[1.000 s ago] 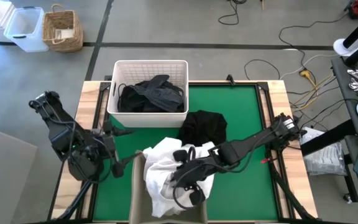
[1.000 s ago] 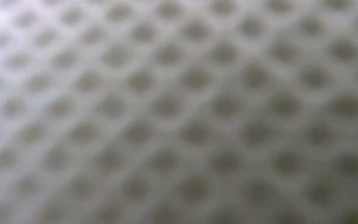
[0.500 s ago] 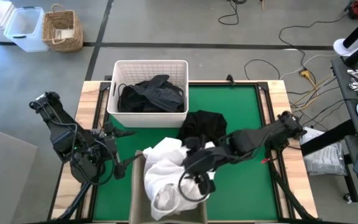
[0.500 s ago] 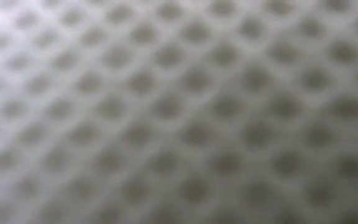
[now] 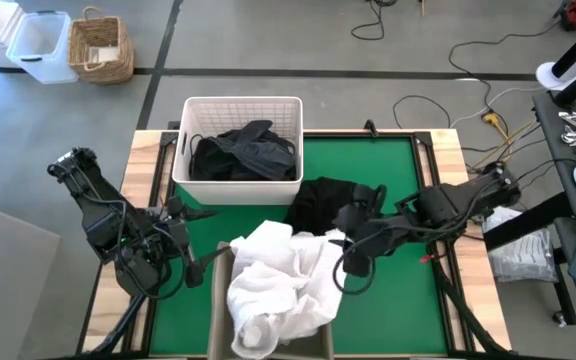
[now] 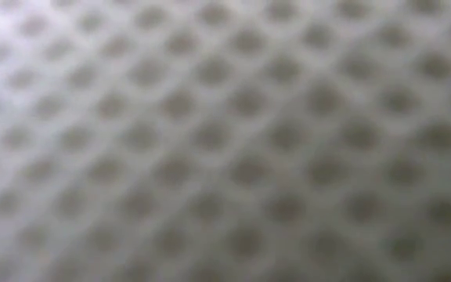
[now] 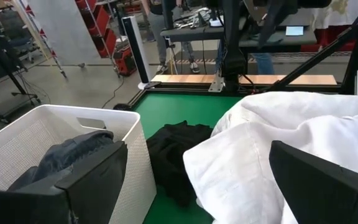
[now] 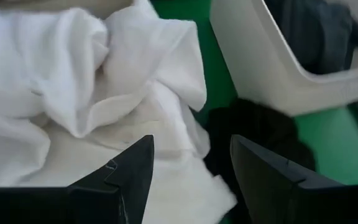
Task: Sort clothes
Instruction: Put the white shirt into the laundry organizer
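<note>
Hanging just above the green table mat point(image 5: 408, 190), the right gripper point(image 5: 350, 262) has its jaws spread apart and grips nothing. It sits right beside the pile of white clothes point(image 5: 278, 285) at the front of the table. A black garment point(image 5: 323, 203) lies between that pile and the white plastic basket point(image 5: 238, 105), which has dark clothes point(image 5: 243, 152) inside. The left gripper point(image 5: 200, 262) waits with jaws wide, empty, near the pile's other side.

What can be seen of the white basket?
The white basket is a rectangular plastic tub with perforated walls and a handle slot, upright at the table's far edge, partly on the green mat. Dark clothes lie heaped inside. A black garment lies on the mat beside its near right corner. No gripper touches it.
</note>
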`<state>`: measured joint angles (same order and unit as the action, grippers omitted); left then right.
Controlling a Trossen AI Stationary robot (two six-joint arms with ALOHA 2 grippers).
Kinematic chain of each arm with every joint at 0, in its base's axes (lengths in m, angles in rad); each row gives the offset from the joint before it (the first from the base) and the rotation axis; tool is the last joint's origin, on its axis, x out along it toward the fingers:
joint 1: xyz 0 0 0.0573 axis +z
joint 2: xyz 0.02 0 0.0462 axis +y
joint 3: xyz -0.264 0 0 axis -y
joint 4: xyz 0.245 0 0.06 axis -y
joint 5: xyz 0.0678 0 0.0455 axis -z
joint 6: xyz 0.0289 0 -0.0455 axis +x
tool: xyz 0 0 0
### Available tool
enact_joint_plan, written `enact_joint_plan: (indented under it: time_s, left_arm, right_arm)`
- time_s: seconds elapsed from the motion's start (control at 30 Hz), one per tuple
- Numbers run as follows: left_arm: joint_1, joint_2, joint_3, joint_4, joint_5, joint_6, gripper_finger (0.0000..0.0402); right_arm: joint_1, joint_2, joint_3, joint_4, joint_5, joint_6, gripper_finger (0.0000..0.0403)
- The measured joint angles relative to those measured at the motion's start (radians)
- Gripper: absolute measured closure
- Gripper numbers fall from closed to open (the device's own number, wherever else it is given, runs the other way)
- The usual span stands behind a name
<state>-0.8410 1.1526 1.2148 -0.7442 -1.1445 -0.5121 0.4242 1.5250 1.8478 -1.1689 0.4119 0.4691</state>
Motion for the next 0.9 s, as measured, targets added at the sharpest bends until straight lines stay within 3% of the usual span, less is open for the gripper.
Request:
enact_joint_plan:
  time_s: [0.3,0.43,0.9]
  left_arm:
    - [0.0,-0.001,0.0,-0.003,0.0,0.001,0.0035]
    - [0.0,-0.001,0.0,-0.006,-0.001,0.001,0.0035]
    - [0.0,-0.002,0.0,-0.005,-0.026,0.001,0.0035]
  right_arm:
    - [0.064,-0.175,-0.35,0.126,0.01,0.092,0.0197]
    - [0.134,-0.209,-0.468,0.166,0.068,0.093,0.0197]
    - [0.248,-0.126,-0.588,0.03,0.156,0.3,0.0197]
